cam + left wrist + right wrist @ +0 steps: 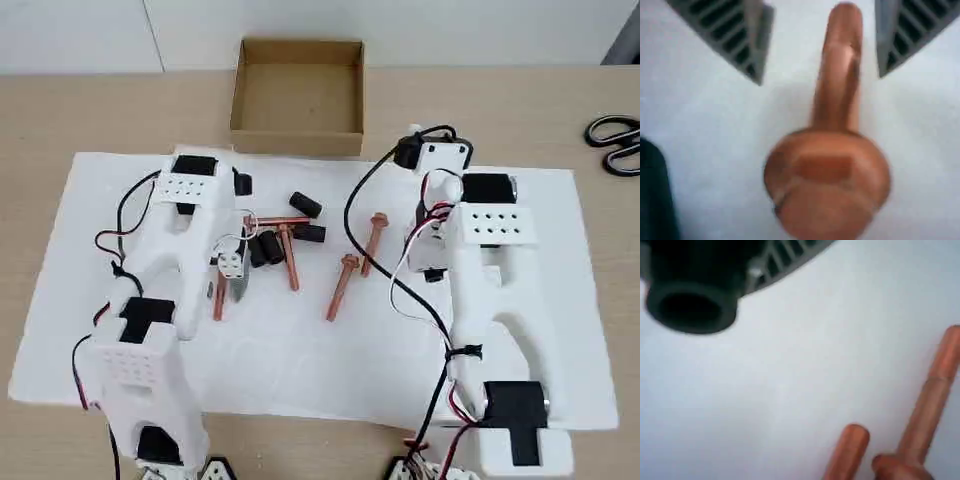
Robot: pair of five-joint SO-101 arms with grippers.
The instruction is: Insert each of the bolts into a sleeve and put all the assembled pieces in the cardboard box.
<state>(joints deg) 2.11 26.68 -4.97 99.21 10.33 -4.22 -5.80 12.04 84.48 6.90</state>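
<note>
Okay, first pair in hand and nothing assembled yet: the cardboard box (pixel 296 143) at 12 o'clock of the white sheet (pixel 300 370) has nothing in it. My left gripper (pixel 817 75) sits low over the sheet, about 9 o'clock from the middle. Its jaws are apart, one on each side of the shank of a bolt (pixel 827 170) that lies flat with its head toward the wrist camera. It isn't pinched, there's bare sheet on both sides of the shank. From above, the same bolt pokes out toward 6 o'clock from under that gripper.

My right gripper (pixel 740 277) is at about 3 o'clock from the middle and looks clamped on a black sleeve (pixel 690 302), open mouth facing the wrist camera. Two spare bolts (pixel 342 287) lie between the arms near the middle. More bolts and the spare sleeves (pixel 265 248) are bunched at 11 o'clock of the middle, just beside my left wrist.

Step, as I judge it: grabbing the bolt for the first insertion. Next I'd shut the left jaws square on the shank toward the head end and lift. Then the tip goes over toward 3 o'clock to meet the sleeve mouth, with both axes in line. Risks: the round shank may roll as the jaws close, and a tilted tip would catch on the sleeve rim
</note>
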